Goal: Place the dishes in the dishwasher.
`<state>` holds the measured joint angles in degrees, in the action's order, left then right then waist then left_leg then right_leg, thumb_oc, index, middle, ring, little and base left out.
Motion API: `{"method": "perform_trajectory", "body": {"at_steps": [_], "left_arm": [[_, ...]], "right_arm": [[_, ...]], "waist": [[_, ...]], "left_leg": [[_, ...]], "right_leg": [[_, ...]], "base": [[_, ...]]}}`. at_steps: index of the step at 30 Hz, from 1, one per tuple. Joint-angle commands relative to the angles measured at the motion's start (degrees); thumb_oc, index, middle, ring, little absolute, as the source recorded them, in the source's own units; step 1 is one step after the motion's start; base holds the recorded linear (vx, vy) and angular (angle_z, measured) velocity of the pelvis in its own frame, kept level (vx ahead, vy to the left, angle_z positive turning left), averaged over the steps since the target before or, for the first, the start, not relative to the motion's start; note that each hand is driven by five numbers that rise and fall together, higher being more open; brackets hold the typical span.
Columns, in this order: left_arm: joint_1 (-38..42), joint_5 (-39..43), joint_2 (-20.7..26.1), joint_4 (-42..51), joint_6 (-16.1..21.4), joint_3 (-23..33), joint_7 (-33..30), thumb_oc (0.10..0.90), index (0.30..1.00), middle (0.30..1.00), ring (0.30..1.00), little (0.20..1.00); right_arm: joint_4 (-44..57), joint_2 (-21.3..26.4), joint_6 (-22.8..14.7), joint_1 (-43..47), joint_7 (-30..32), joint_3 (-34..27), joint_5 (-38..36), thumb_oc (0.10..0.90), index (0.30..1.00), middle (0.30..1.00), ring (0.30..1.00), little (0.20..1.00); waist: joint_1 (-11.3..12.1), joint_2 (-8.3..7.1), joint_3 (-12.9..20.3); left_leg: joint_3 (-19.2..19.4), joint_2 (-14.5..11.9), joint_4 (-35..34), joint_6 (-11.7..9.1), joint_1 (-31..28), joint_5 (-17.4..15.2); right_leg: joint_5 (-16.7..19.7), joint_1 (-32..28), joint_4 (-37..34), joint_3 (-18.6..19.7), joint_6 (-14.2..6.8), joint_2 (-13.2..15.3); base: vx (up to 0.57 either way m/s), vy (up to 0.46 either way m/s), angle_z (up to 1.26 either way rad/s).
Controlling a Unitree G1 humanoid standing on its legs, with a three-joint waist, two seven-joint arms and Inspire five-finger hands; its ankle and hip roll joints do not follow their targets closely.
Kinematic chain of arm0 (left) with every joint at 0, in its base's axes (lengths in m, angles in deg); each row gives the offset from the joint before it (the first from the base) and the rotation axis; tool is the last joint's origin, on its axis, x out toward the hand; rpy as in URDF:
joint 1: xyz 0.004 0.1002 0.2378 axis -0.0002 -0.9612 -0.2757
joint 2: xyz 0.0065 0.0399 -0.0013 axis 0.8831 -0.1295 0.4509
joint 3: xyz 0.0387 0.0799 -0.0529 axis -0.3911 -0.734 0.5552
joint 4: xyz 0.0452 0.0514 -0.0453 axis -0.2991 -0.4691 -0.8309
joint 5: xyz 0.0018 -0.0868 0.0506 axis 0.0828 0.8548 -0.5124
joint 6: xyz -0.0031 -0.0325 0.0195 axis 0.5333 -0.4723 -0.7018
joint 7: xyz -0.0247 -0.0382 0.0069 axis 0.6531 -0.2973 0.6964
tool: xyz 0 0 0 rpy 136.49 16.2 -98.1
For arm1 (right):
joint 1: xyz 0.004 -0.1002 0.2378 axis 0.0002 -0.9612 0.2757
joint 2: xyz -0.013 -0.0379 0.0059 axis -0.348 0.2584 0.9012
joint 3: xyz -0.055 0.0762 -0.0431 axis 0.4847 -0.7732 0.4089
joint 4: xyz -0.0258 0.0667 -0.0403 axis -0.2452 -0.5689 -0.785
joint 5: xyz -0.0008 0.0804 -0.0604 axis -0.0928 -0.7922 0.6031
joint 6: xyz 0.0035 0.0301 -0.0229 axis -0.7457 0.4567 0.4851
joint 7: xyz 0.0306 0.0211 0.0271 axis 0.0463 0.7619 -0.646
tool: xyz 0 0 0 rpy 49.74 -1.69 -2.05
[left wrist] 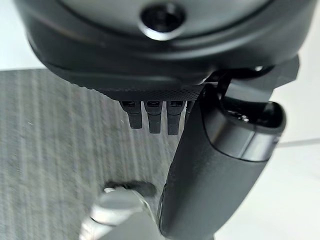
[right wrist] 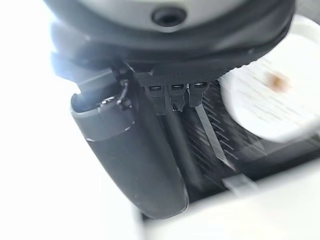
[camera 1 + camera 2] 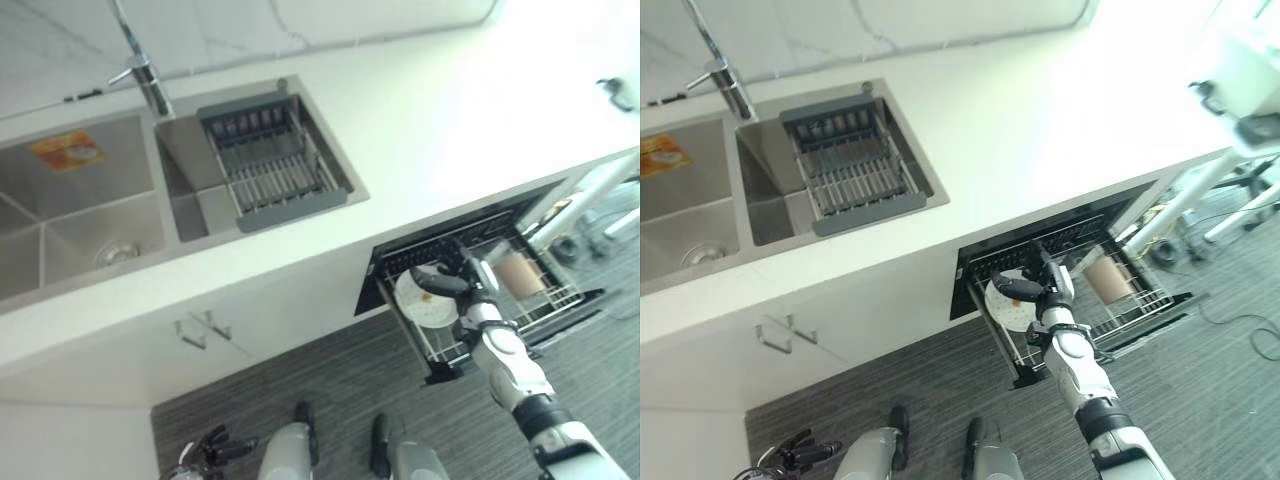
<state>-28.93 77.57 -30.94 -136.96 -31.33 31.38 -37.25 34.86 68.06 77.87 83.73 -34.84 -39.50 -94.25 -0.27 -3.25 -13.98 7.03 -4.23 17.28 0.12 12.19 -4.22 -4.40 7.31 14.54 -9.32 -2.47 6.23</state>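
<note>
The dishwasher's lower rack (image 3: 548, 312) is pulled out under the white counter. A white plate (image 3: 424, 306) with an orange smear stands at the rack's left end, also showing in the right wrist view (image 2: 272, 102). My right hand (image 3: 478, 292) reaches over the rack right beside the plate, its thumb (image 3: 1018, 290) held in the air clear of the plate and its fingers straight, not closed round it. A brown cup (image 3: 520, 272) lies in the rack further right. My left hand (image 3: 214, 445) hangs low over the floor, fingers relaxed, holding nothing (image 1: 210, 175).
A double steel sink (image 3: 70, 215) with a faucet (image 3: 140, 65) is set in the counter (image 3: 420, 130), with a grey drainer basket (image 3: 270, 165) over its right basin. Cabinet handles (image 3: 205, 330) show below. White furniture legs (image 3: 590, 200) stand at the right.
</note>
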Motion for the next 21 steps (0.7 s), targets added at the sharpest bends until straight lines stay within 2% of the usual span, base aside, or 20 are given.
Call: {"method": "perform_trajectory", "body": {"at_steps": [1,2,5,7,10,12,14,15,17,19,20,21], "left_arm": [[-3.7,-2.5,0.1,-0.1,0.4,0.1,-2.9,0.800,0.900,0.900,0.900,0.900],[-4.8,-3.2,-1.2,-0.5,0.8,0.9,-3.3,0.800,0.900,0.900,0.900,0.900],[-5.4,-3.4,-2.5,-1.1,1.3,1.7,-3.7,0.800,0.900,0.900,0.900,0.900],[-5.8,-3.8,-3.1,-1.1,1.4,2.1,-3.9,0.800,0.900,0.900,0.900,0.900],[-6.3,-3.7,-3.6,-1.4,1.7,2.9,-4.0,0.800,0.900,0.900,0.900,0.900],[-6.7,-2.8,-3.8,-1.1,1.3,3.7,-4.0,0.800,0.900,0.900,0.900,0.900],[-7.2,-2.2,-4.1,-1.2,1.0,5.1,-4.1,0.800,0.900,0.900,0.900,0.900],[-7.3,-2.2,-4.2,-1.3,0.9,5.4,-4.1,0.800,0.900,0.900,0.900,0.900],[-8.7,-3.7,-4.0,-1.5,0.3,6.9,-4.1,0.800,0.900,0.900,0.900,0.900],[-9.5,-4.5,-3.4,-1.4,-0.3,7.7,-3.9,0.800,0.900,0.900,0.900,0.900],[-9.8,-4.0,-3.0,-1.6,-0.9,7.7,-4.1,0.800,0.900,0.900,0.900,0.900],[-9.9,-3.9,-3.0,-1.6,-1.0,7.6,-4.1,0.800,0.900,0.900,0.900,0.900]], "right_arm": [[5.0,3.6,-4.9,3.6,5.5,-3.7,7.2,0.800,0.900,0.900,0.900,0.900],[8.7,4.2,-6.1,0.7,8.8,-5.6,9.8,0.800,0.900,0.900,0.900,0.900],[12.2,5.1,-6.5,-1.7,11.9,-8.1,13.6,0.800,0.900,0.900,0.900,0.900],[14.0,6.4,-4.9,-3.0,14.2,-9.8,18.3,0.800,0.900,0.900,0.900,0.900],[16.4,9.0,-3.3,-4.7,16.6,-12.3,21.2,0.800,0.900,0.900,0.900,0.900],[18.1,10.9,-2.0,-6.9,21.7,-15.7,23.9,0.800,0.900,0.900,0.900,0.900],[16.5,11.4,-2.9,-10.3,29.2,-22.0,23.8,0.800,0.900,0.900,0.900,0.900],[15.9,11.3,-2.4,-11.0,30.1,-23.1,24.7,0.800,0.900,0.900,0.900,0.900],[13.2,11.8,0.0,-16.8,33.8,-29.6,29.6,0.800,0.900,0.900,0.900,0.900],[10.7,12.0,0.7,-20.5,34.5,-33.4,28.9,0.800,0.900,0.900,0.900,0.900],[6.9,11.4,0.5,-22.7,33.9,-35.4,26.2,0.800,0.900,0.900,0.900,0.900],[6.3,11.4,0.7,-22.9,33.8,-35.6,25.6,0.800,0.900,0.900,0.900,0.900]], "waist": [[0.1,2.17,1.8],[-0.9,1.83,3.0],[-2.0,1.60,4.0],[-2.6,1.50,4.4],[-3.5,1.34,5.0],[-4.4,1.38,5.3],[-5.6,1.45,5.6],[-5.8,1.44,5.5],[-6.9,1.22,5.4],[-7.8,1.08,5.2],[-8.3,1.16,5.0],[-8.3,1.18,5.0]], "left_leg": [[-1.4,-1.3,-0.1,-0.7,-2.5,-1.4],[-0.9,-1.7,-0.1,-0.7,-3.6,-1.8],[-0.3,-2.2,-0.1,-0.9,-4.8,-2.2],[0.1,-2.5,-0.1,-1.0,-5.3,-2.4],[0.5,-2.9,-0.1,-1.3,-5.9,-2.8],[1.0,-3.2,-0.1,-1.4,-6.4,-3.0],[1.5,-3.7,-0.1,-1.6,-6.7,-3.2],[1.6,-3.8,-0.1,-1.6,-6.8,-3.3],[2.3,-4.2,-0.1,-1.6,-7.2,-3.5],[2.8,-4.4,-0.1,-1.7,-7.3,-3.5],[3.1,-4.7,-0.1,-1.8,-7.4,-3.3],[3.2,-4.8,-0.1,-1.8,-7.4,-3.3]], "right_leg": [[-1.3,-0.6,2.6,4.8,-0.9,-0.5],[-1.8,-1.5,2.6,5.2,-0.7,-0.9],[-2.4,-2.3,2.6,5.8,-0.5,-1.2],[-2.7,-2.6,2.6,6.1,-0.4,-1.4],[-3.0,-2.9,2.6,6.5,-0.3,-1.6],[-3.2,-3.1,2.6,6.7,-0.2,-1.8],[-3.4,-3.2,2.6,6.8,-0.2,-2.1],[-3.4,-3.2,2.6,6.8,-0.2,-2.1],[-3.4,-3.3,2.6,6.7,-0.3,-2.2],[-3.3,-3.1,2.6,7.0,-0.4,-2.3],[-3.2,-3.0,2.6,7.0,-0.3,-2.5],[-3.2,-2.9,2.6,7.0,-0.3,-2.5]], "base": [[0.17,0.018,-0.34],[0.13,0.017,-0.34],[0.08,0.016,-0.22],[0.04,0.004,-0.06],[0.04,0.007,-0.13],[0.05,0.018,-0.13],[0.04,0.003,-0.01],[0.03,-0.035,0.00],[0.02,-0.083,-0.02],[0.01,-0.068,0.02],[0.01,-0.039,-0.02],[0.02,-0.041,-0.07]]}}
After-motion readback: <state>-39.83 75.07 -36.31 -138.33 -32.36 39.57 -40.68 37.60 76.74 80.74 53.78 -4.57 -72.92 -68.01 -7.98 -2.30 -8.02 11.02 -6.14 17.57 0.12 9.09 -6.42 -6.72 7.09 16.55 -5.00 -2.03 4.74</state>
